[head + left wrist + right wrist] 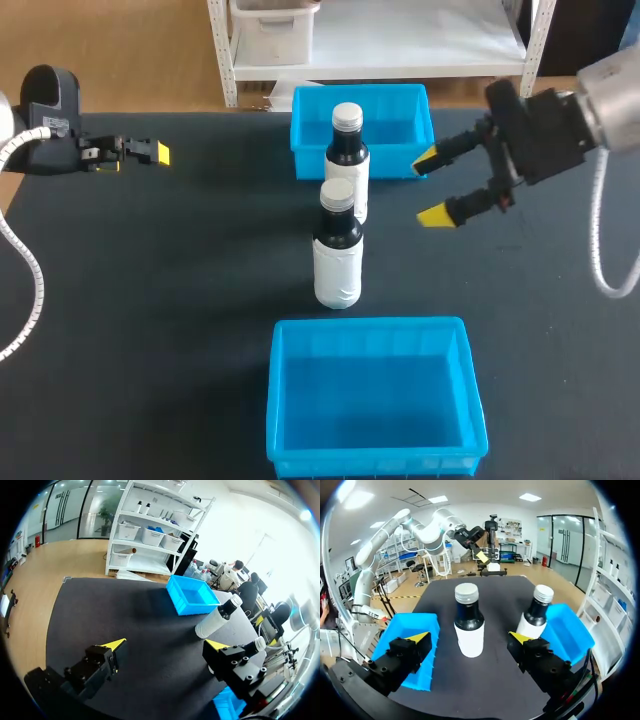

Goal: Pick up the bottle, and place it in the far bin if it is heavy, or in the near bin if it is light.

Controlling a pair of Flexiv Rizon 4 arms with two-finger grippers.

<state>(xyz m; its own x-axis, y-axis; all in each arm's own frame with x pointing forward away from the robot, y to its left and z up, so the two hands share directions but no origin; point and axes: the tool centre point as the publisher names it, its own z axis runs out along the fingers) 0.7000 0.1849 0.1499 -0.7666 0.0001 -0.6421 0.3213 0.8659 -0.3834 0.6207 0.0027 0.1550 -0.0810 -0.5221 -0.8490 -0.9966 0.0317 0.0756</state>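
Far bottle point(347, 150) close behind near bottle point(338, 255)

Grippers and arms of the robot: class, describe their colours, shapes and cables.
The left gripper and right gripper have black blocky fingers ending in bright yellow wedge tips. A white ribbed cable trails from the black left arm, a second cable from the silver-grey right arm.

A dark table point(150, 300) stands on a light brown wood floor point(140, 50). Behind it is a white shelf point(400, 45). Bright lights point(530, 497) shine in the white ceiling point(475, 491), and tall glass walls point(565, 535) are at one side.
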